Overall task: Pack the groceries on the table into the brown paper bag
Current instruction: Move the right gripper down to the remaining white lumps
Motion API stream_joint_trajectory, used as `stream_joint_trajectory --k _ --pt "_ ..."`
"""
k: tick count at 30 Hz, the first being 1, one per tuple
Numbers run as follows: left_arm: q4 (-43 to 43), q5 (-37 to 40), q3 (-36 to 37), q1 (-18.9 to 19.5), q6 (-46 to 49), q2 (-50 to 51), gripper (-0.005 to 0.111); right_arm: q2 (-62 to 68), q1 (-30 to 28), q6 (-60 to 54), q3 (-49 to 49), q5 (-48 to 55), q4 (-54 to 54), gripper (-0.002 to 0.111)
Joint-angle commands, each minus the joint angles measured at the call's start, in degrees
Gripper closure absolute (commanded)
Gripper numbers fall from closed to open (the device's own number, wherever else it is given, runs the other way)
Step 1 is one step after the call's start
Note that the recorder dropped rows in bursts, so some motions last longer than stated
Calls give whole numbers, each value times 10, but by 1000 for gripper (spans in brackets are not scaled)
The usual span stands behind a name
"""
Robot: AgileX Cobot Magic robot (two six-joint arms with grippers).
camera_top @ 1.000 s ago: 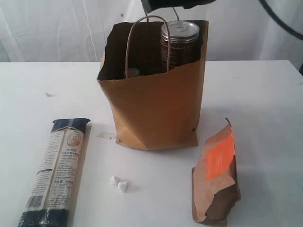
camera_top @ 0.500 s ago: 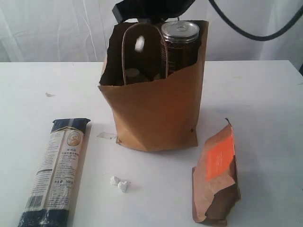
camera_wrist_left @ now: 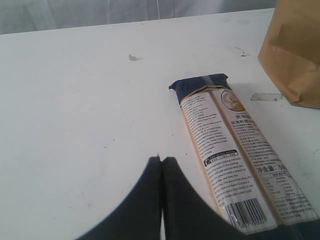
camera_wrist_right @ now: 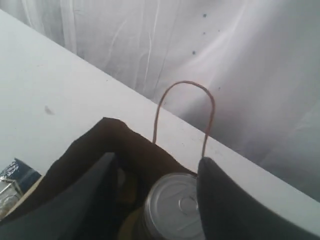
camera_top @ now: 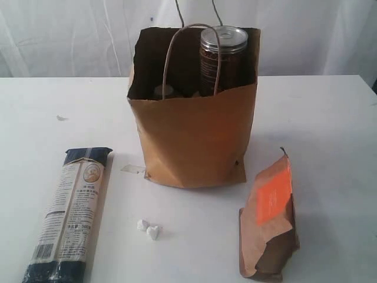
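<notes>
White bench (camera_top: 330, 118): right end effector (camera_wrist_right: 156, 161), spread, has cleared tall brown paper bag (camera_top: 194, 141); left end effector (camera_wrist_left: 161, 164) pressed together; long dark-blue pasta packet (camera_top: 70, 212), orange-labelled brown pouch (camera_top: 268, 218) remain.

The brown paper bag (camera_top: 194, 141) is dull, creased paper with thin twisted-cord handles (camera_wrist_right: 187, 82). The tin (camera_wrist_right: 177, 205) just below the right gripper (camera_wrist_right: 156, 162) has a shiny, smooth metal top. The pasta packet (camera_wrist_left: 235, 150) beside the left gripper (camera_wrist_left: 160, 160) is glossy plastic, the brown pouch (camera_top: 268, 218) is crinkly dull paper with an orange label, and the table (camera_top: 330, 118) is smooth and white.
</notes>
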Motion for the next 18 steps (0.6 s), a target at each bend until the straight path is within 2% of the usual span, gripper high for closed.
stream_joint_trajectory --k 1,7,11,18 --pt "-6 0 2 0 0 -3 107 -43 -4 -8 1 77 -16 62" --pt "-6 0 2 0 0 -3 107 -150 -4 -46 92 102 50 62" --pt "-6 0 2 0 0 -3 107 -233 -4 -127 188 106 185 62" --pt "-6 0 2 0 0 -3 107 -305 -4 -147 294 117 234 62"
